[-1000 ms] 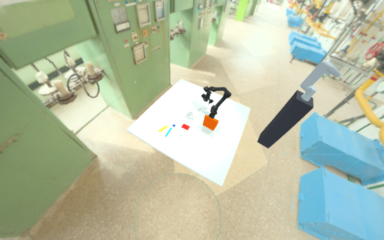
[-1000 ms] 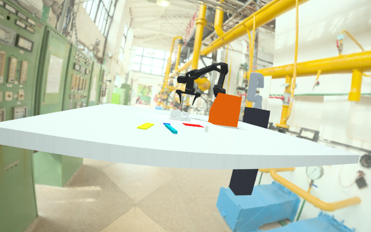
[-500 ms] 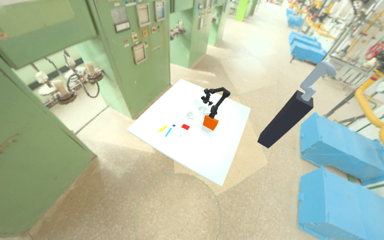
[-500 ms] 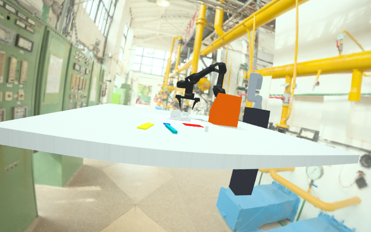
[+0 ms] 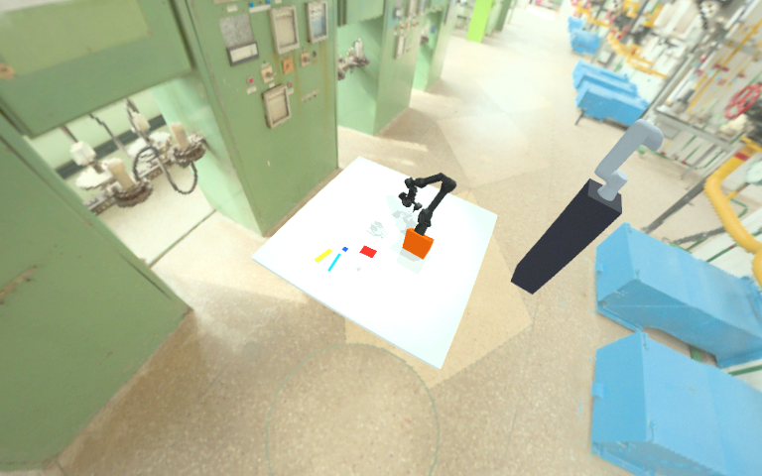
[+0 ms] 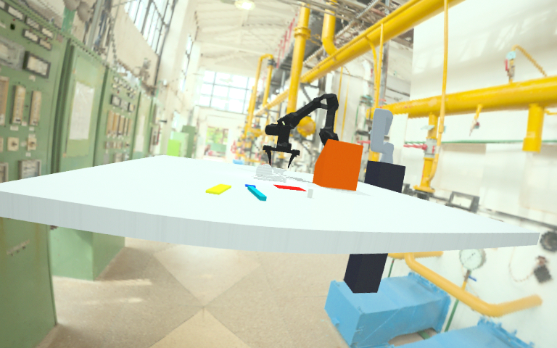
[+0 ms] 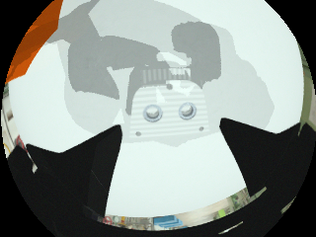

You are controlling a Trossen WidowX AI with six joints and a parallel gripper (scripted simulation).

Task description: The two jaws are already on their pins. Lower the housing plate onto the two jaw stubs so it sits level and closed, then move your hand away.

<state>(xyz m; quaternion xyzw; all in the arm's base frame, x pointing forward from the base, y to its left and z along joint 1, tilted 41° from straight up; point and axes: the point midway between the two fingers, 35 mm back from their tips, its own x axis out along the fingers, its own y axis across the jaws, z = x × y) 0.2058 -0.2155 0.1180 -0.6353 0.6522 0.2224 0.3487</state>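
Observation:
My gripper (image 5: pixel 411 202) (image 6: pixel 279 165) (image 7: pixel 174 126) is open and empty, fingers pointing down, above the table behind the pale parts. A pale assembly (image 5: pixel 376 228) (image 6: pixel 265 172) stands on the table; its parts blend together in the top and exterior views. The wrist view shows a pale, ridged plate (image 7: pixel 170 127) with a rounded outline, two round metal-rimmed features and three small dark spots. It lies ahead of and between the fingertips in that view, not held. A ribbed strip (image 7: pixel 155 75) shows at its far edge. I cannot tell whether the plate sits level, or make out the jaws and stubs.
An orange block (image 5: pixel 417 244) (image 6: pixel 339 166) (image 7: pixel 37 39) stands at the arm's base. On the white table (image 5: pixel 404 313) (image 6: pixel 164 213) lie a red piece (image 5: pixel 367 251) (image 6: pixel 289 188), a yellow bar (image 5: pixel 323 256) (image 6: pixel 218 188), a cyan bar (image 5: pixel 333 262) (image 6: pixel 256 193) and a small blue piece (image 5: pixel 344 249).

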